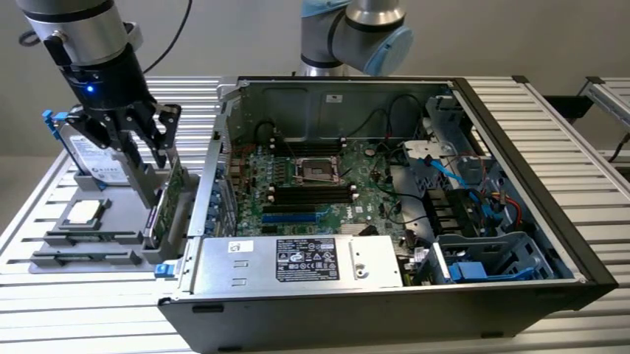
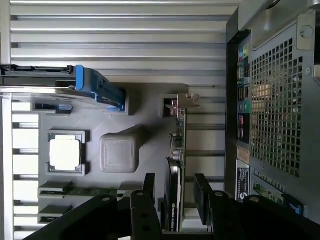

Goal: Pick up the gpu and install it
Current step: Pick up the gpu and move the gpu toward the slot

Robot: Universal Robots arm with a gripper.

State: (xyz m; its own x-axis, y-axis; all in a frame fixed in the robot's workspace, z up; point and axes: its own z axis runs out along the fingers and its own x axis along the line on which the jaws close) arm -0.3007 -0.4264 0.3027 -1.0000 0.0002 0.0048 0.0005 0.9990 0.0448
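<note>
The gpu [image 1: 177,193] stands on edge in a slot of the grey holder [image 1: 116,237], at the exterior view's left, close beside the open computer case [image 1: 325,276]. In the wrist view the gpu [image 2: 178,145] appears edge-on, a thin green board with its silver bracket at the far end. My gripper [image 1: 147,156] hangs just above the card. It is open, with one black finger on each side of the card's near end, and small gaps show between the fingers [image 2: 149,189] and the card. The gripper [image 2: 175,194] holds nothing.
On the same holder are a silver hard drive with a blue frame [image 1: 87,147], a square silver CPU chip [image 1: 84,212] and a grey block [image 2: 120,152]. The case's perforated rear wall [image 2: 272,115] stands close to the card. The motherboard [image 1: 315,184] lies exposed inside the case.
</note>
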